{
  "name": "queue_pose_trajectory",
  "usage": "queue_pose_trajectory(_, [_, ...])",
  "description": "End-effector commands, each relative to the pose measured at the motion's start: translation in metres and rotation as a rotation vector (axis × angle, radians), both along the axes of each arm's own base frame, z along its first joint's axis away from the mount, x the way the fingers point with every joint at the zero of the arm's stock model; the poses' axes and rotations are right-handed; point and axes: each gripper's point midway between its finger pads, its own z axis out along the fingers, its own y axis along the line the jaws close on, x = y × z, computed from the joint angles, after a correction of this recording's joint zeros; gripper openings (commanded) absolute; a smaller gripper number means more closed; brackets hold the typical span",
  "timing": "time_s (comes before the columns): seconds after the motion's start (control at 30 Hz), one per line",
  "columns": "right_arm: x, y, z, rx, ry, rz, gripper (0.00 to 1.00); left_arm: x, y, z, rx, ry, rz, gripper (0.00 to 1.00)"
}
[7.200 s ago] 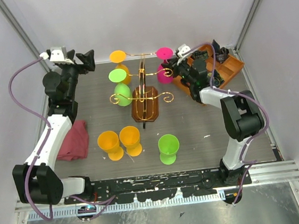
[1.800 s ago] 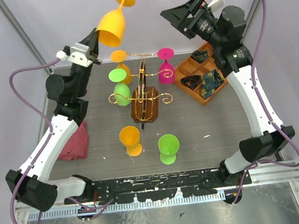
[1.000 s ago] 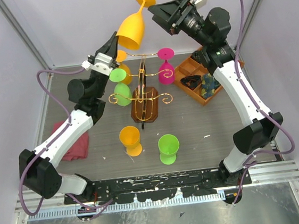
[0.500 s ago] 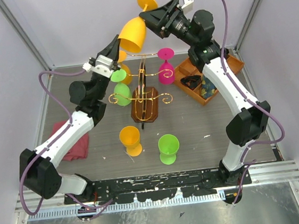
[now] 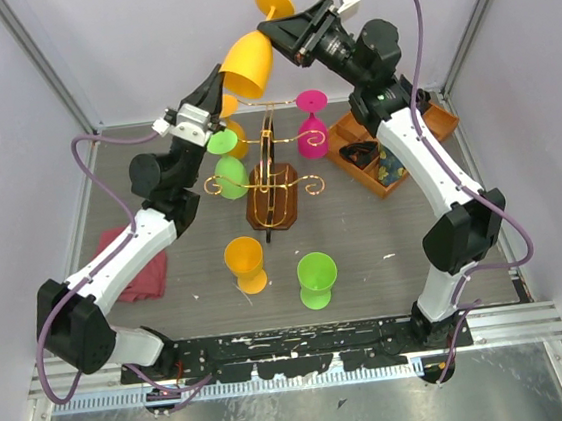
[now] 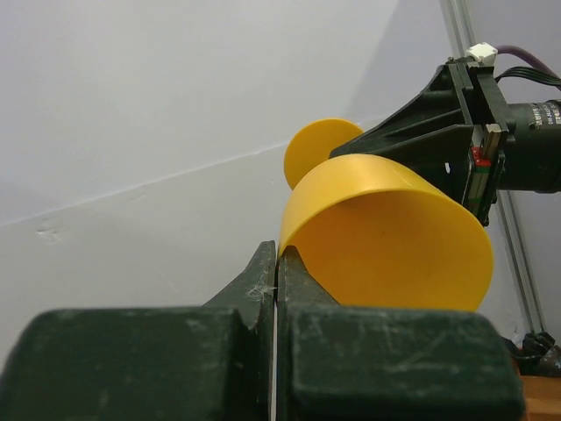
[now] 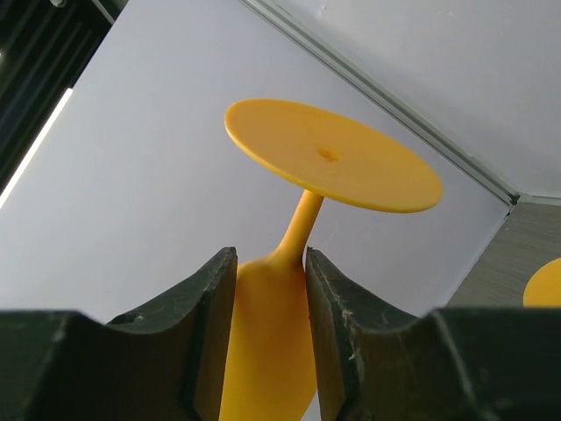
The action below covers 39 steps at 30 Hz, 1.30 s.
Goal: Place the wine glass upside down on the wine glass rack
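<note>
Your left gripper is clamped on the rim of the orange wine glass. In the left wrist view its fingers sit almost together at lower centre, with only the thin wall of the bowl pinched between them. The glass hangs tilted, foot uppermost, at the top centre of the overhead frame, clear of the wine glass rack, which stands on the table in the middle of that frame.

Your right gripper comes in from the upper right. Its fingers are part way apart and straddle the narrow top of the bowl, just under the stem. The bowl fills the gap, and both inner faces appear to lie against it.
</note>
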Motion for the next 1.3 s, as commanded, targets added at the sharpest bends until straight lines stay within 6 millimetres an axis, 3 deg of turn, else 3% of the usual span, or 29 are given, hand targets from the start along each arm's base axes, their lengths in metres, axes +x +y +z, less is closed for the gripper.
queue_pose_trajectory(0.0, [-0.014, 0.0, 0.027, 0.03, -0.094, 0.021, 0.41, -0.011, 0.007, 0.013, -0.059, -0.052, -0.006, 0.0])
queue_pose_trajectory(0.33, [-0.009, 0.001, 0.025, 0.033, -0.095, 0.013, 0.38, -0.019, 0.003, 0.012, -0.05, -0.068, -0.049, 0.0])
queue_pose_trajectory(0.63, [-0.006, 0.001, 0.022, 0.034, -0.086, 0.006, 0.43, -0.016, 0.003, 0.01, -0.046, -0.062, -0.042, 0.0])
queue_pose_trajectory(0.73, [-0.006, 0.002, 0.023, 0.032, -0.094, 0.014, 0.37, -0.014, 0.004, 0.009, -0.046, -0.059, -0.032, 0.0])
queue_pose_trajectory(0.83, [-0.008, 0.003, 0.024, 0.028, -0.101, 0.023, 0.21, -0.013, 0.003, 0.008, -0.044, -0.054, -0.031, 0.01])
queue_pose_trajectory(0.93, [-0.008, 0.004, 0.024, 0.025, -0.105, 0.029, 0.01, -0.011, 0.002, 0.006, -0.036, -0.049, -0.026, 0.19])
queue_pose_trajectory(1.17, [-0.008, -0.004, 0.034, -0.025, -0.182, -0.03, 0.01, -0.005, 0.0, -0.016, 0.04, 0.051, -0.009, 0.67])
queue_pose_trajectory(1.27, [-0.006, -0.017, 0.044, -0.074, -0.244, -0.107, 0.01, -0.005, 0.003, -0.026, 0.066, 0.111, -0.004, 0.8])
